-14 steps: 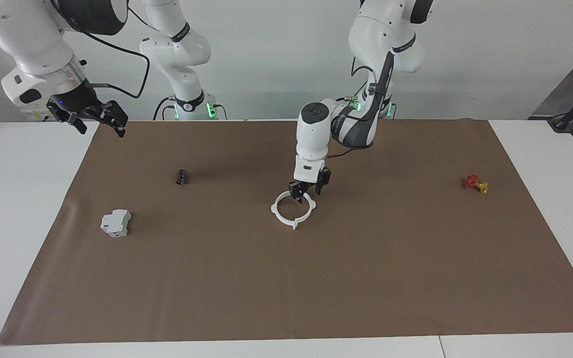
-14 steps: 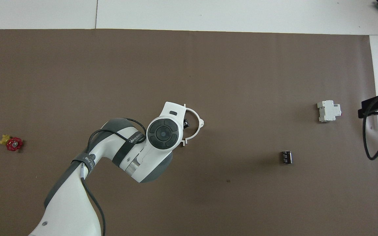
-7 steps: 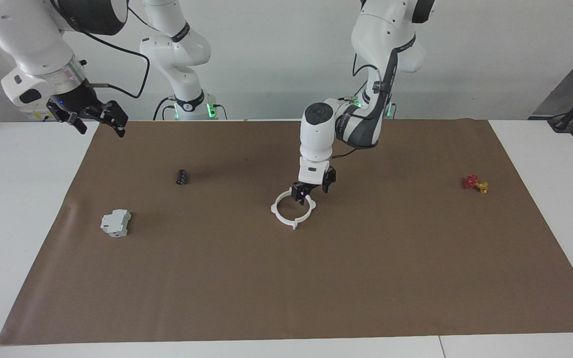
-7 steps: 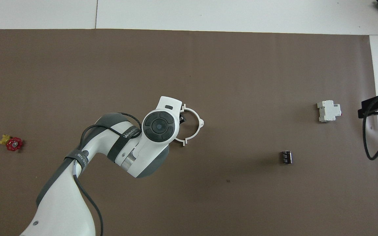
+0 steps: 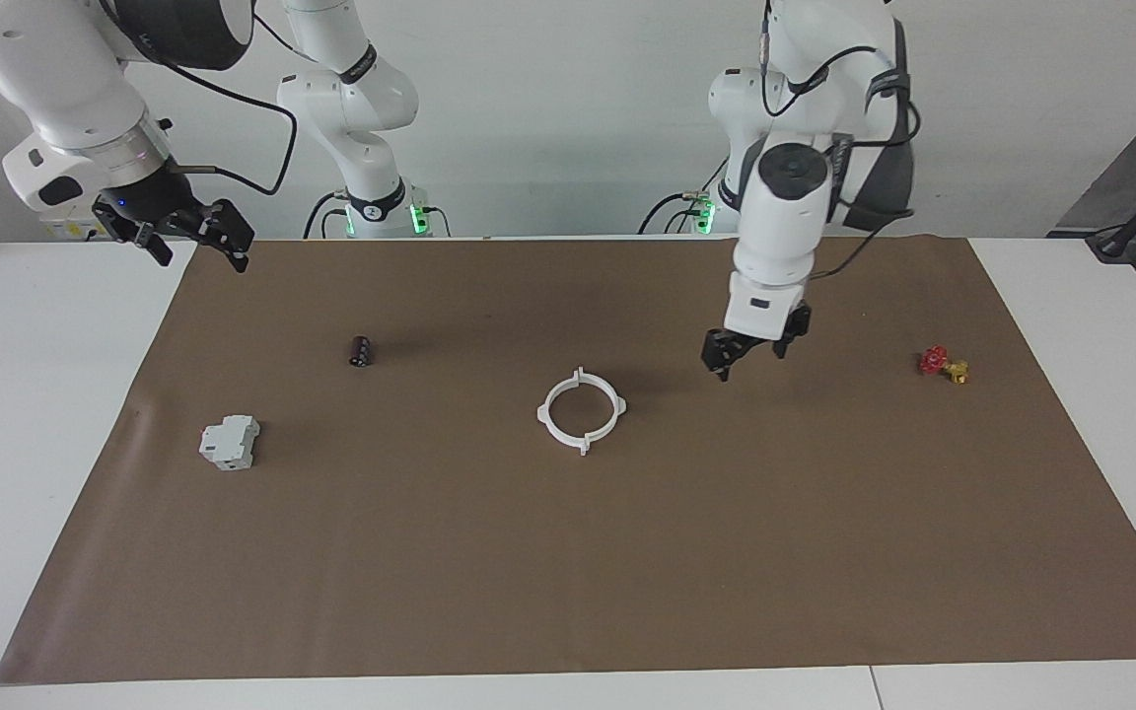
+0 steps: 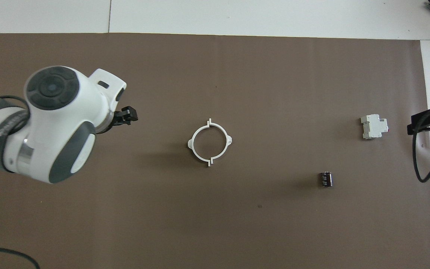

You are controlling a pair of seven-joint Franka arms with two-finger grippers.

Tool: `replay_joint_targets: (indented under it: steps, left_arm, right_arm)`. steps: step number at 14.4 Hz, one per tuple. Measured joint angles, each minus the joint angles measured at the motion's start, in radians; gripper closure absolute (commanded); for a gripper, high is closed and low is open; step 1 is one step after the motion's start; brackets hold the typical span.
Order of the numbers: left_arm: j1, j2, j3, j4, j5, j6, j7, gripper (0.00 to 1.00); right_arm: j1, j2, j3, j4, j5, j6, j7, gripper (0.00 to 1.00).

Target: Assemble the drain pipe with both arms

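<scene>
The drain pipe (image 5: 581, 410) is a thin white plastic ring made of two half-rings joined at their end tabs. It lies flat on the brown paper mat (image 5: 568, 552) near the middle of the table. Four small nubs project from its outer edge. In the overhead view the seams between the halves show as small steps at two of the nubs.

Change since the earlier frames: one second ago the left gripper (image 5: 747, 353) was down at the rim of the ring, on the side toward the robots. It has since lifted clear and withdrawn toward the left arm's end of the table. The ring has not shifted. The right gripper (image 5: 195, 234) has not moved.

Current positions: the left gripper hangs above bare mat, with its fingers fully open and nothing held. The ring lies well apart from it, toward the right arm's end. The small red-and-yellow valve (image 5: 943, 364) lies on the mat toward the left arm's end from this gripper.

The right arm waits with its gripper raised over the mat's corner, fingers spread and empty. The grey-white boxy block (image 5: 230, 442) and the small black cylinder (image 5: 360, 350) lie between that gripper and the ring.
</scene>
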Motion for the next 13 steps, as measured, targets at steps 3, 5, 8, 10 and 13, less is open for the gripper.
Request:
replay_joint_targets:
  steps: [3,5,8,10,13]
  left_arm:
    - [0.173,-0.054,0.003,0.064,-0.022,-0.114,0.297,0.00]
    - [0.220,-0.086,0.004,0.075,-0.036,-0.153,0.364,0.00]
    - [0.222,-0.115,-0.006,0.076,-0.037,-0.216,0.378,0.00]
    - [0.223,-0.129,-0.002,0.076,-0.037,-0.252,0.414,0.00]
    - [0.223,-0.134,0.001,0.078,-0.040,-0.298,0.465,0.00]
  right_arm:
    - [0.000,0.000,0.000,0.000,0.000,0.000,0.000,0.00]
    - [0.000,0.000,0.000,0.000,0.000,0.000,0.000,0.00]
    - [0.000,0.000,0.000,0.000,0.000,0.000,0.000,0.00]
    - [0.000,0.000,0.000,0.000,0.000,0.000,0.000,0.00]
    - [0.000,0.000,0.000,0.000,0.000,0.000,0.000,0.00]
